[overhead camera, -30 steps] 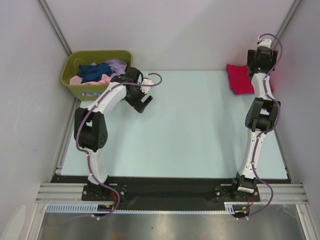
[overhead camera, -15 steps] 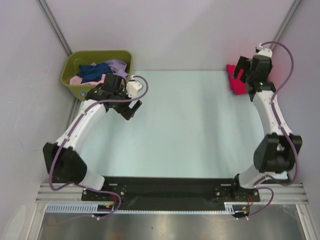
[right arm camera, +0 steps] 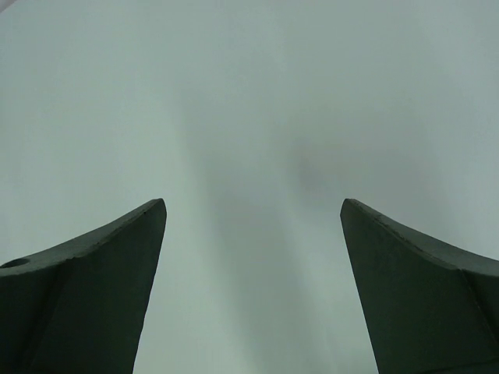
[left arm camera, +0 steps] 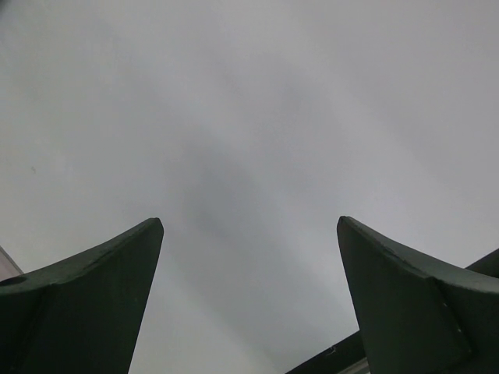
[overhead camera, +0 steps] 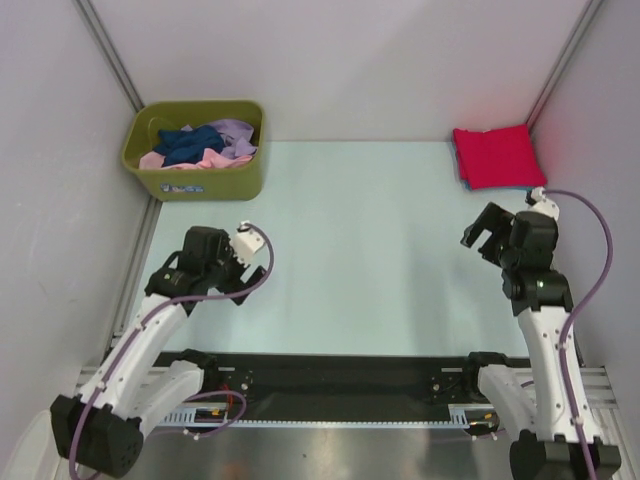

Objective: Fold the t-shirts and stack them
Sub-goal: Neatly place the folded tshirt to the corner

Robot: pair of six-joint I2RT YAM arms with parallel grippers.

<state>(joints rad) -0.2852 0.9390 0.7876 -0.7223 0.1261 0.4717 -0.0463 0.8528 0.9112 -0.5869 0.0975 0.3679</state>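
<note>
Left gripper point(left arm camera: 249, 226), right gripper point(right arm camera: 253, 206): jaws wide, empty, near bases. Unfolded work in olive-green plastic bin point(overhead camera: 225, 180), far-left corner: crumpled navy cloth tee point(overhead camera: 183, 143), pink tee point(overhead camera: 205, 158), lavender tee point(overhead camera: 236, 132). Straight beyond left claw, nearer that arm. 1 folded bright red cloth tee point(overhead camera: 497, 155) flat, far-right corner.

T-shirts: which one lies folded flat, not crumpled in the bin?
The red t-shirt, flat at the far right corner of the table; the navy, pink and lavender ones sit crumpled in the olive bin.
</note>
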